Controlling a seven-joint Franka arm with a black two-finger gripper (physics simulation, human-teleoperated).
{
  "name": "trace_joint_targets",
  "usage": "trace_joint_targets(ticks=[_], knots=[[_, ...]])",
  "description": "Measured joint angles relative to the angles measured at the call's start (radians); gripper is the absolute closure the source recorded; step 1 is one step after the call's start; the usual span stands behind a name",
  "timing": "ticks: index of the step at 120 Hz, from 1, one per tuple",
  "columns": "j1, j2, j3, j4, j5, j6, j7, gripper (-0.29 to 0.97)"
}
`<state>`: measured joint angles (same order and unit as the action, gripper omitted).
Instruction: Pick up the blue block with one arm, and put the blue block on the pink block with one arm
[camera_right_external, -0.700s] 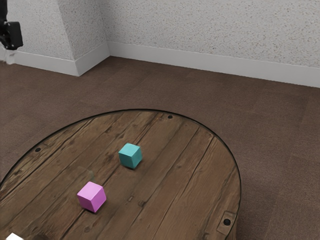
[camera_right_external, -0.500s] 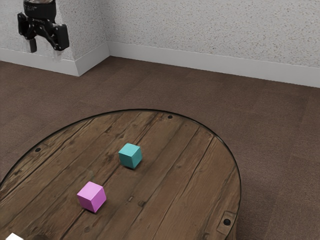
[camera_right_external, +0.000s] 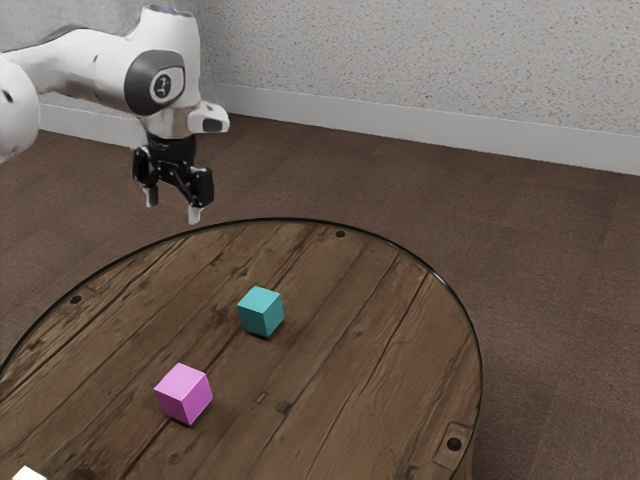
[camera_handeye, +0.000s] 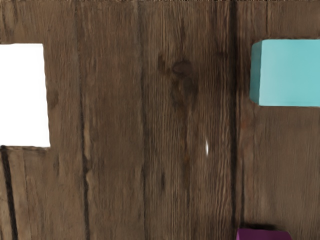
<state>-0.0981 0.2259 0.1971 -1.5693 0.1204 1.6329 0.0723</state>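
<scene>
The gripper (camera_right_external: 172, 207) is seen brought down and toward the exterior view's right since half a second earlier. It now hangs above the round tabletop (camera_right_external: 350, 350), its black fingers spread apart and empty. The blue block (camera_right_external: 261, 310), a smooth matte cube, is left unmoved on the weathered, dark-rimmed wooden planks near the tabletop's middle, well apart from the gripper. The pink block (camera_right_external: 183, 393), a like cube, lies nearer the camera, also unmoved. A flat white square (camera_handeye: 22, 95) is shown on the grained wood in the wrist view.
</scene>
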Motion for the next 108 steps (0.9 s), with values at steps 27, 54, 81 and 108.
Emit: trace_joint_targets(ticks=[27, 54, 81, 108], knots=[[-0.041, 0.149, 0.001, -0.026, -0.082, 0.167, -0.016, 0.0], [-0.067, 0.255, -0.001, -0.028, -0.135, 0.271, -0.025, 0.0], [-0.091, 0.321, -0.005, -0.036, -0.187, 0.338, -0.032, 0.0], [-0.089, 0.384, 0.001, -0.043, -0.225, 0.377, -0.036, 0.0]])
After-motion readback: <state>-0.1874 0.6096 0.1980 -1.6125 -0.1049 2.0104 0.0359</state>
